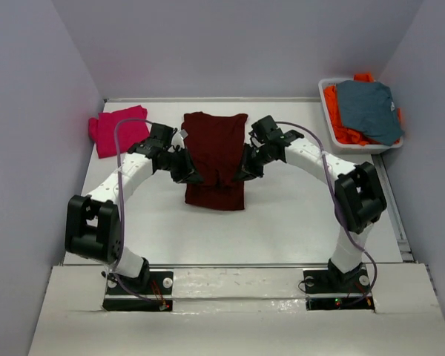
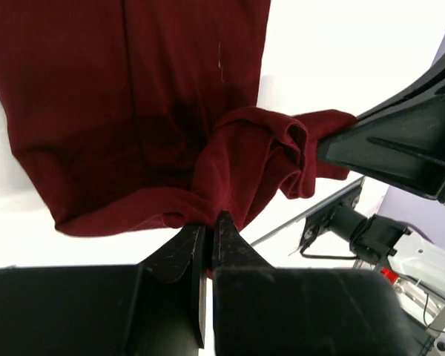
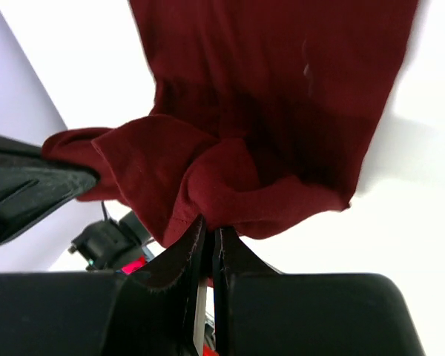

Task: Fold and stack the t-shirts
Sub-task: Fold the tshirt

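Two arms: white shells with black joints, both bent inward over the middle of the table, meeting at one garment.
Main cloth: the maroon t-shirt, a soft, matte, dark wine-red knit, lies at the middle of the table, nearer its far edge than its near edge. From above it reads as a long, narrow rectangle.
Far part of the cloth: flat on the table, with faint lengthwise creases and one short pale thread on it.
Near part of the cloth: gathered between the two claws into thick rounded folds, with a rolled hem showing along the edge.
Left claw: the left gripper has tapered black hard-plastic fingers pressed almost together, pinching a fold at the left side of the maroon t-shirt.
Right claw: the right gripper has the same tapered black fingers, clamped on a fold at the right side of the maroon t-shirt.
Far left corner: the pink t-shirt, magenta cloth folded to a rough square, lies well apart from the maroon one.
Far right corner: a bin, a shallow white rectangular plastic one, holds a crumpled grey-blue garment on top of an orange garment.
Surface: smooth, white and matte.
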Robot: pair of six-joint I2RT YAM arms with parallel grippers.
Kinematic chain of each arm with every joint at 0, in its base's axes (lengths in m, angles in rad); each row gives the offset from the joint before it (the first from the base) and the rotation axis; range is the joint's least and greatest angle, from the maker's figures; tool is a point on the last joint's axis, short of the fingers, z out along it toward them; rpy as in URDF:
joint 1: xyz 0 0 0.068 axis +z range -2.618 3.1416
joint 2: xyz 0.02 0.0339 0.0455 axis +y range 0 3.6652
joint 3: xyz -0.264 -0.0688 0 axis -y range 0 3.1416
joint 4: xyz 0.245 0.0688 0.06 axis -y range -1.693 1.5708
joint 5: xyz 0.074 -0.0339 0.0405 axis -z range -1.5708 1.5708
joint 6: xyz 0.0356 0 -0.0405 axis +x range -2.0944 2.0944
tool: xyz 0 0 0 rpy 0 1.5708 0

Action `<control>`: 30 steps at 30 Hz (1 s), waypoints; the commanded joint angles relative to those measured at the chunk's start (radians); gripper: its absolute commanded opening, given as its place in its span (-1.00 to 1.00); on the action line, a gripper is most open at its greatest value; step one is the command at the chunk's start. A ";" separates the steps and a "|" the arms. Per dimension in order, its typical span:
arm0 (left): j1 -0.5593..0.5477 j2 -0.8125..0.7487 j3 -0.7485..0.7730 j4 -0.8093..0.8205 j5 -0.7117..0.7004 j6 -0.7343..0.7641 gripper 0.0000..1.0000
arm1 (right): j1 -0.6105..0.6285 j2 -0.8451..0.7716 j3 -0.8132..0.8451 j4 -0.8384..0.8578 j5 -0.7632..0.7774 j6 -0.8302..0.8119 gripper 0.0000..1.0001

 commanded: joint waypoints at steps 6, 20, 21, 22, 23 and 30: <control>-0.002 0.172 0.214 0.039 -0.022 -0.006 -0.89 | -0.089 0.216 0.323 -0.116 -0.008 -0.109 -0.86; 0.059 0.380 0.429 -0.006 -0.100 -0.003 -0.89 | -0.163 0.499 0.692 -0.221 -0.045 -0.160 -0.86; 0.059 0.389 0.434 -0.007 -0.115 -0.001 -0.89 | -0.163 0.518 0.705 -0.224 -0.051 -0.160 -0.86; 0.059 0.392 0.435 -0.007 -0.122 0.000 -0.89 | -0.163 0.519 0.714 -0.222 -0.056 -0.161 -0.86; 0.068 0.395 0.438 -0.006 -0.131 0.000 -0.89 | -0.163 0.537 0.731 -0.222 -0.060 -0.161 -0.86; 0.088 0.449 0.447 0.004 -0.140 -0.014 -0.89 | -0.163 0.615 0.815 -0.211 -0.105 -0.161 -0.86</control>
